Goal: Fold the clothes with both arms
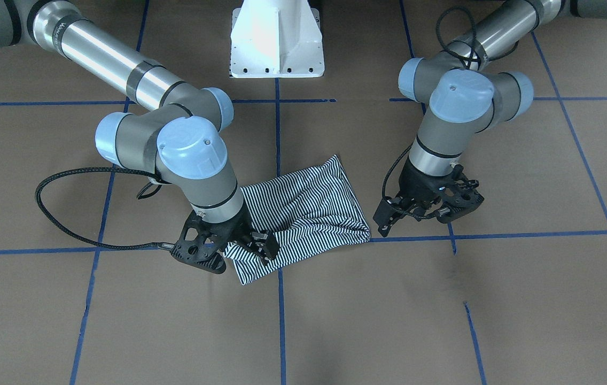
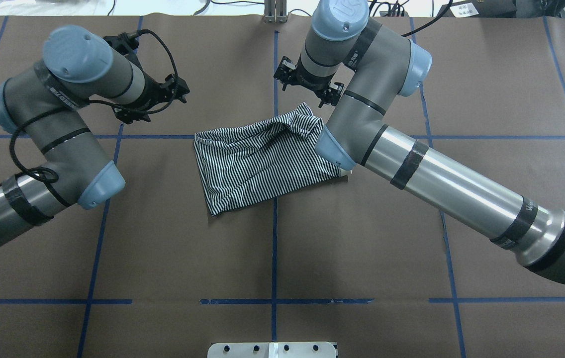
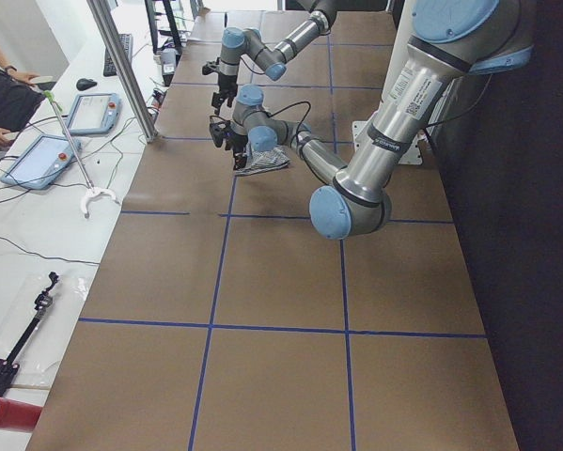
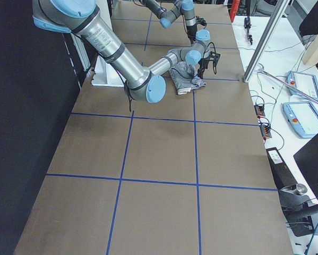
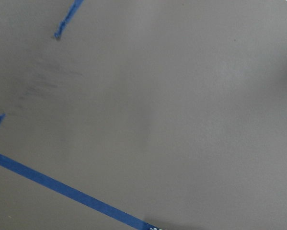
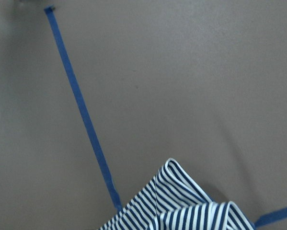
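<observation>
1. Brown table cover [image 1: 389, 321] w/ its blue tape [image 1: 281, 321] grid filled the front view's near edge. The white pedestal [image 1: 277, 40] sat at the far side.
2. Mid-table lay the striped polo shirt [image 1: 309, 208], across the centre tape line, btwn both grippers. It was bundled into a rough oblong and heavily creased; collar & placket weren't visible.
3. Right gripper [image 1: 263, 245] hovered over the shirt's corner on the operators' side, not touching cloth. Its jaws were open & held no fabric. The right wrist cam showed only a shirt corner at the frame's bottom, no fingers.
4. Left gripper [image 1: 423, 207] hung just beside the shirt's opposite end, apart from it, jaws spread & empty. Its wrist cam showed almost only bare cover.
5. Risk, one-sided pull: if only the right side engaged, a drag would prob. slide the whole bundle instead of folding it.
6. Risk, layer pick: that corner looked multi-ply, so catching just the top ply could peel the bundle open.
7. Risk, left miss: the near edge lay low, so closing beside it would grab nothing or scrape the cover.
8. Risk, creases: those running toward the right gripper's corner would likely get locked in by a fold.
9. Risk, crowding: both wrists were near centre, so a clash or a snag on the cable loop [image 1: 52, 214] was possible.
</observation>
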Motion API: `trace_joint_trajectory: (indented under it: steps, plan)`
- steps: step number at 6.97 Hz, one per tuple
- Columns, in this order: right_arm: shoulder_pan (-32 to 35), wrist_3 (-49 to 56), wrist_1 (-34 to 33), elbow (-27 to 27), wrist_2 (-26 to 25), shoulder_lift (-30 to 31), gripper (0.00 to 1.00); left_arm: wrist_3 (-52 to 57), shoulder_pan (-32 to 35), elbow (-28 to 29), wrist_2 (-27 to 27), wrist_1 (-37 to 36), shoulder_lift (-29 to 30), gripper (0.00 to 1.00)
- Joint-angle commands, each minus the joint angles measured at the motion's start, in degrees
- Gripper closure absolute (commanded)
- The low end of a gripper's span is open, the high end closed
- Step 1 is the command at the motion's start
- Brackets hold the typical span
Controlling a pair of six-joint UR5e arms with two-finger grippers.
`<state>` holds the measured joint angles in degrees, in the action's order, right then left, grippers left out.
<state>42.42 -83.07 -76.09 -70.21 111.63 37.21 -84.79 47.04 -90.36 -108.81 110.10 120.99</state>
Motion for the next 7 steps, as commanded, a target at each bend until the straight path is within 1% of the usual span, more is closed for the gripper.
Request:
trace_joint_trajectory:
  steps: [1,2,3,4,5,6,7]
  plan:
    - [-5.7,11.2,-12.6,-4.1,-6.5,-0.6,0.00,6.2,4.8,-2.1,-3.6,-0.7,-2.8,0.00]
    - [-8.2,16.9,-15.6,-3.6,-10.5,-1.3,0.00,6.6,4.9,-2.0,-3.8,-0.8,-2.9,0.00]
    - [-9.2,19.2,-15.9,-3.4,-11.3,-1.6,0.00,6.6,4.9,-2.0,-3.8,-0.8,-2.9,0.00]
    - [-9.5,20.7,-15.8,-0.5,-13.5,-4.0,0.00,6.6,4.9,-2.1,-3.8,-0.8,-3.2,0.00]
    - [-9.2,23.3,-15.6,4.3,-13.9,-6.5,0.00,6.6,4.9,-2.1,-3.8,-0.8,-3.2,0.00]
    - [-8.8,25.1,-15.2,6.5,-15.5,-6.9,0.00,6.6,5.0,-2.2,-3.8,-0.8,-3.2,0.00]
    - [-8.8,25.7,-11.7,9.9,-17.0,-7.1,0.00,6.6,5.0,-2.2,-3.9,-0.8,-3.2,0.00]
